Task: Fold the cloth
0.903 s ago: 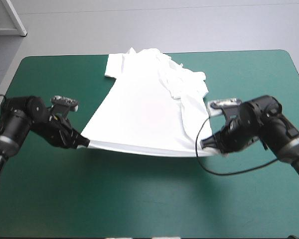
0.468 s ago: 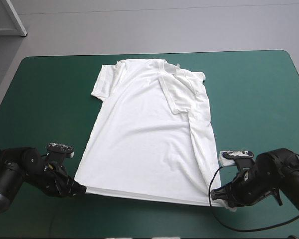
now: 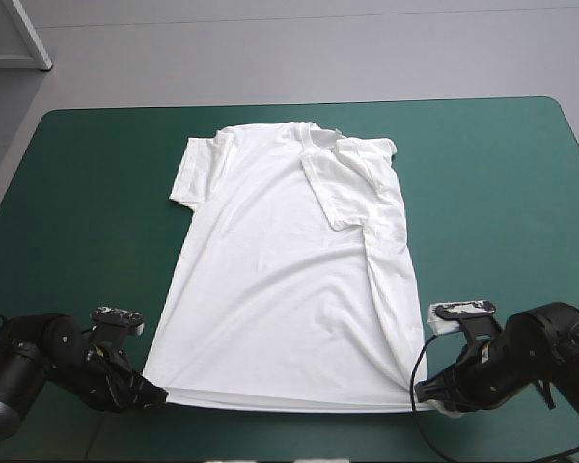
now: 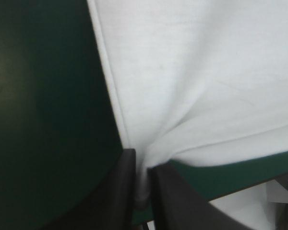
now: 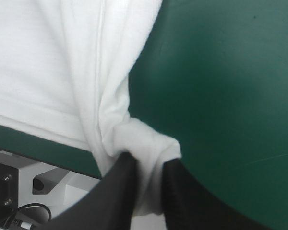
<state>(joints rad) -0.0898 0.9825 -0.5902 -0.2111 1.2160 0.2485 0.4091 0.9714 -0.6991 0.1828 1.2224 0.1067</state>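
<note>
As it lies, T-shirt (image 3: 280,280) runs lengthwise—collar toward far edge.

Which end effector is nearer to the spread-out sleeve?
Left. The left end effector grips the T-shirt hem corner on the sleeve side; the right end effector grips the opposite corner.
</note>
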